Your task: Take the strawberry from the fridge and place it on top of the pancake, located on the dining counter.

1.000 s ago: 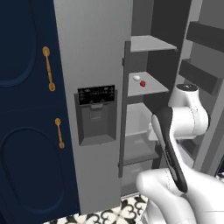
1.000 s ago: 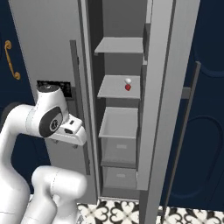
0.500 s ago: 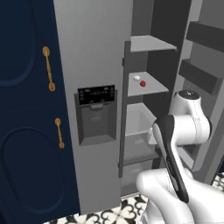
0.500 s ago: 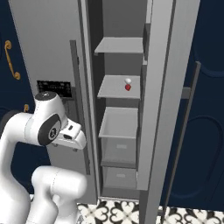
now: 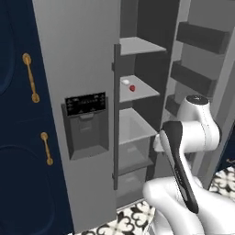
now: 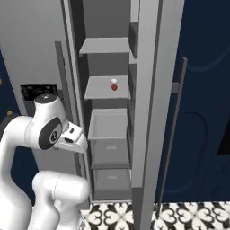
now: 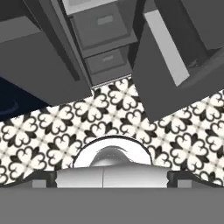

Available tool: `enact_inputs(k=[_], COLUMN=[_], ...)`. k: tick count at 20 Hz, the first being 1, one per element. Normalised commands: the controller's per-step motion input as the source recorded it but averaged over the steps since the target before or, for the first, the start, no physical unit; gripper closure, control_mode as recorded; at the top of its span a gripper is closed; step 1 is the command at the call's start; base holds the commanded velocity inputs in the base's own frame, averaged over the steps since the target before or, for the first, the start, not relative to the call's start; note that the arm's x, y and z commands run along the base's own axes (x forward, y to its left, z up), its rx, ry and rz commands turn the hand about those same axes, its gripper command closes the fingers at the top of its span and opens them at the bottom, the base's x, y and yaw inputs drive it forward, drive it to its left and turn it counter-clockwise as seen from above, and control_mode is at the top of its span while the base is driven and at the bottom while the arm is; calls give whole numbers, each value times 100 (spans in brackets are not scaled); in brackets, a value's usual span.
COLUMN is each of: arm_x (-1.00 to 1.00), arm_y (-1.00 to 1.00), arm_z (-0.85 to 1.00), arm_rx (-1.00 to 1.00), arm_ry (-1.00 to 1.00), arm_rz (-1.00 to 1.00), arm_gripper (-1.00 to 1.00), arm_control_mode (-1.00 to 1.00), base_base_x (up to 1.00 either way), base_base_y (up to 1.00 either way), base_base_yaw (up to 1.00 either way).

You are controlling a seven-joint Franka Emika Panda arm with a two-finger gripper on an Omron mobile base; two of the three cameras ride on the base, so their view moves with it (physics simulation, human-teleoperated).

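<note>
strawberry [image 5: 132, 87] on fridge [image 5: 87, 55] shelf beside a barely distinguishable white lump [image 5: 125, 81]

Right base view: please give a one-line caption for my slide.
Open fridge with the strawberry beside a small white lump on a middle shelf.

Even flat rendered light, no glare; hand view maybe dimmer.
</note>
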Motion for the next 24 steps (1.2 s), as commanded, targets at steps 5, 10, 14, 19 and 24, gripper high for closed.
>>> enact_inputs(k=[5,10,14,19,24], arm_x=[0,0,0,0,0], arm_y=[0,0,0,0,0], arm_z=[0,0,0,0,0], arm_rx=[0,0,0,0,0], arm_ry=[0,0,0,0,0], arm_rz=[0,0,0,0,0], arm_gripper=[-100,-100,-100,-100,-100], arm_control_mode=[100,100,100,100,100], base_base_x=[77,59,42,34,41], base_base_y=[0,-3,-40,-49,-1], base_base_yaw=[-14,0,10,18,17])
